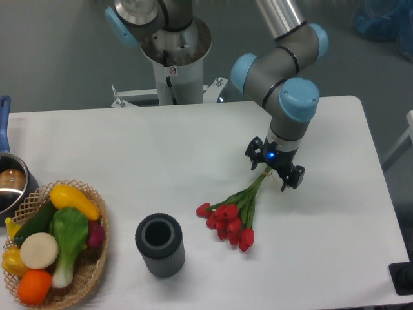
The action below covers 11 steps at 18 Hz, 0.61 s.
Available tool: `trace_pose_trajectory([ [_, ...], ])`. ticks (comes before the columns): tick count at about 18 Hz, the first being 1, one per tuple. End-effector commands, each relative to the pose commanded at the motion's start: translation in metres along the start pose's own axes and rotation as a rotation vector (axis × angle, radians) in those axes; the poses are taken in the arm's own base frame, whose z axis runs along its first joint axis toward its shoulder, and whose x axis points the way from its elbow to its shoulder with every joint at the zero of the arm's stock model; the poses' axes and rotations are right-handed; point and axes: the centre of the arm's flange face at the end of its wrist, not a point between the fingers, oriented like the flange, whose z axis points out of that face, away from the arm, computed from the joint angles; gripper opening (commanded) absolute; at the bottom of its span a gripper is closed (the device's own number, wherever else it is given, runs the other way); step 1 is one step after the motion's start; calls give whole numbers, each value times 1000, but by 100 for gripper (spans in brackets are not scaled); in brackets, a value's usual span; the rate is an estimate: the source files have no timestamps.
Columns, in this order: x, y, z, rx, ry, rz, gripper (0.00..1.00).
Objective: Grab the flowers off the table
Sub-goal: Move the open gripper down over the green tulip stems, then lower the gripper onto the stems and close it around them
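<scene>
While the gripper is being held low over the stem end of the flowers, its fingers are being kept spread on either side; the stems are running down-left to red buds lying on the table. No writing is being shown.

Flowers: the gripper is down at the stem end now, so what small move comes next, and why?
Probably lower a little more with the fingers open, then close on the stems. The gripper straddles the stem end of the flowers, whose red buds lie on the table. It has not closed yet, so confirm the grip before lifting.
</scene>
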Motion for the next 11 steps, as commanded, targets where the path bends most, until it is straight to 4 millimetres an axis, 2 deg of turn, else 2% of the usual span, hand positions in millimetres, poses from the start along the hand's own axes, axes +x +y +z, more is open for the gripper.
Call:
trace_pose_trajectory([
  [11,7,-7,6,-2,16,4,100],
])
